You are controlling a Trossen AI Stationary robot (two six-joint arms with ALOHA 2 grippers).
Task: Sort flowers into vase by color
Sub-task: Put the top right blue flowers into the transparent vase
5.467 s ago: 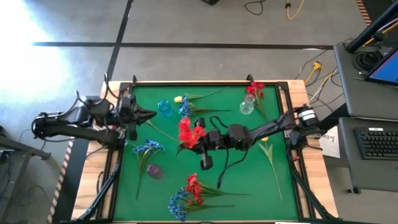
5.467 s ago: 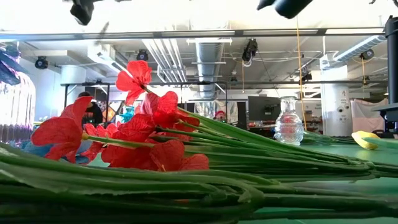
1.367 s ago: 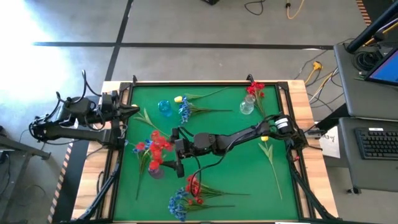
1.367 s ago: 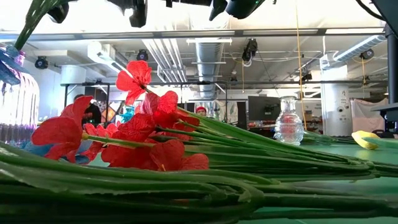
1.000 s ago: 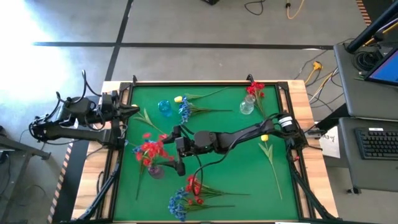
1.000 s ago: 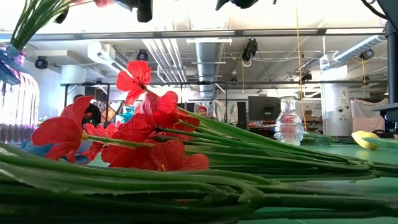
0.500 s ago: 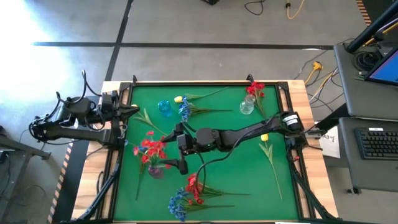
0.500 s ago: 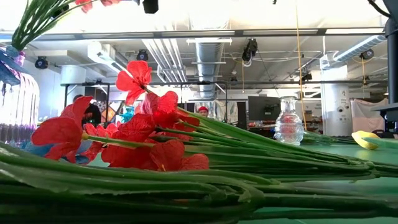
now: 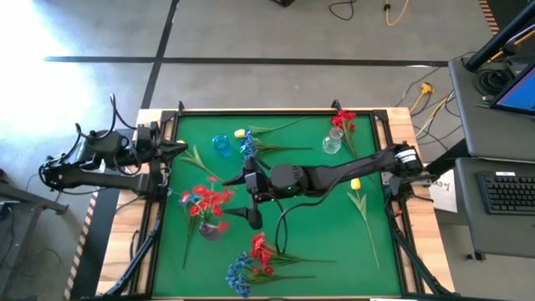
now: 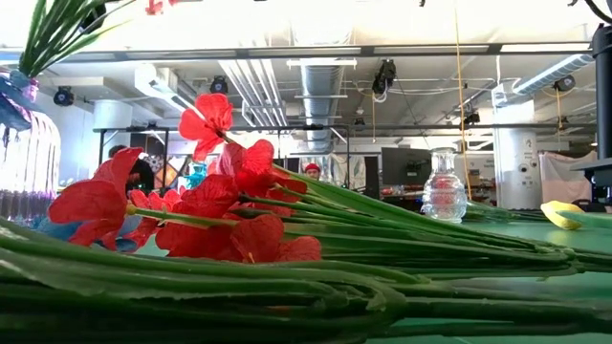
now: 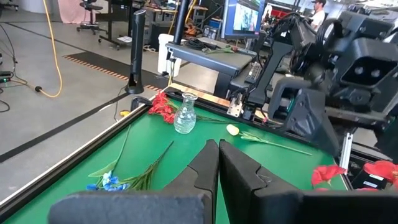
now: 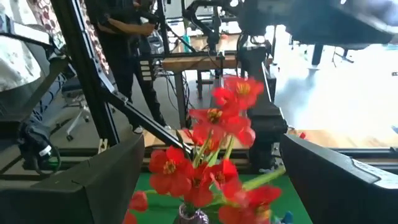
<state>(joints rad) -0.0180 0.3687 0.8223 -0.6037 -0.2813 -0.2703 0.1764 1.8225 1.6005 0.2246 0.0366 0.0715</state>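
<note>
A bunch of red flowers [image 9: 207, 199] stands in the purple vase [image 9: 209, 228] at the table's left middle, stems down in its neck; the low view shows their green stems [image 10: 55, 29] rising from it [image 10: 21, 167]. My right gripper [image 9: 249, 199] hovers open just right of the bunch. In its wrist view its fingers [image 12: 93, 180] frame the blossoms [image 12: 214, 134] from short of them. My left gripper [image 9: 182, 147] waits shut at the table's left edge, its fingers [image 11: 217, 155] closed on nothing.
A blue vase [image 9: 221, 144] and an empty clear vase [image 9: 332, 143] with red flowers [image 9: 343, 119] lying beside it stand at the far side. Loose on the cloth lie blue [image 9: 248, 147], yellow [image 9: 358, 186] and, near the front edge, red [image 9: 261, 249] and blue flowers [image 9: 240, 272].
My right gripper, shut on the red bunch before, has carried it left to the purple vase and opened. The red bunch now stands in the vase.
</note>
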